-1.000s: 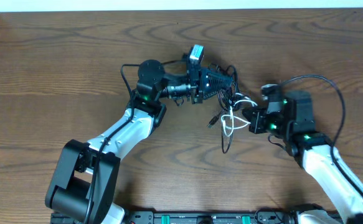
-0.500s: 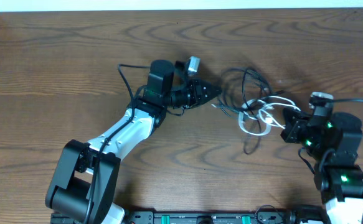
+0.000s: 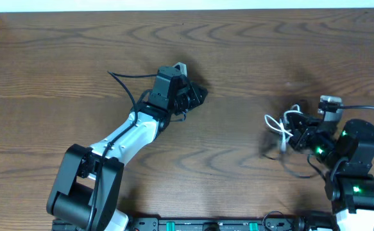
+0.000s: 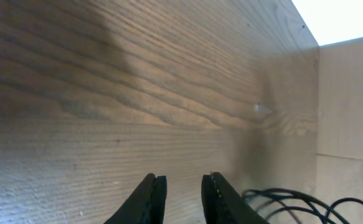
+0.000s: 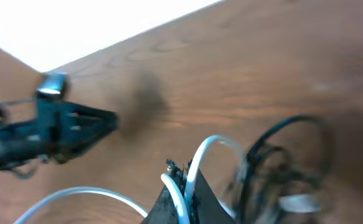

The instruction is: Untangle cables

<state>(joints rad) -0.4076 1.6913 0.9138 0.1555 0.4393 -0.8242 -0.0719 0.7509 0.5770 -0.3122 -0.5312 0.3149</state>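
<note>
My right gripper point(image 3: 297, 136) is shut on the white cable point(image 3: 278, 123) at the right of the table, and its loops stick out to the left. In the right wrist view the white cable point(image 5: 209, 146) is pinched between the jaws point(image 5: 184, 186), with blurred black cables point(image 5: 274, 162) hanging beside it. A black cable point(image 3: 302, 172) trails on the table below that gripper. My left gripper point(image 3: 196, 95) is at mid-table, well left of the cables. Its jaws point(image 4: 184, 186) are apart with nothing between them. Thin black loops point(image 4: 299, 202) show at that view's lower right.
The wooden table point(image 3: 238, 51) ends at a pale wall along the back. The left arm point(image 5: 50, 130) shows in the right wrist view at the far left. A thick black arm wire point(image 3: 126, 86) loops behind the left wrist.
My right gripper has pulled the cable bundle right and up. My left gripper has let go of the cables and drawn back to the left.
</note>
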